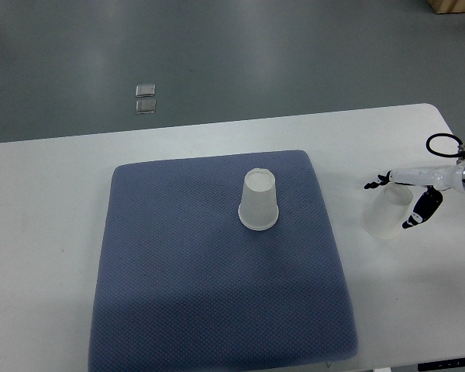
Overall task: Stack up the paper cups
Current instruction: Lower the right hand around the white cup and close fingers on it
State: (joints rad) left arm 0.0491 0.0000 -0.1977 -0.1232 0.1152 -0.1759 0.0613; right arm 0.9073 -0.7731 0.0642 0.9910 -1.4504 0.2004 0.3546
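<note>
One white paper cup (259, 201) stands upside down on the blue-grey mat (178, 294), near its upper middle. A second white paper cup (387, 211) is upside down on the white table to the right of the mat. My right hand (399, 203) comes in from the right edge and has its fingers (420, 212) open astride this second cup, not gripping it. The left arm does not show.
The white table (54, 232) carries the mat, whose right edge lies about a cup's width left of the second cup. Beyond the table's far edge is grey floor with two small clear squares (146, 98). A wooden corner (453, 6) shows at top right.
</note>
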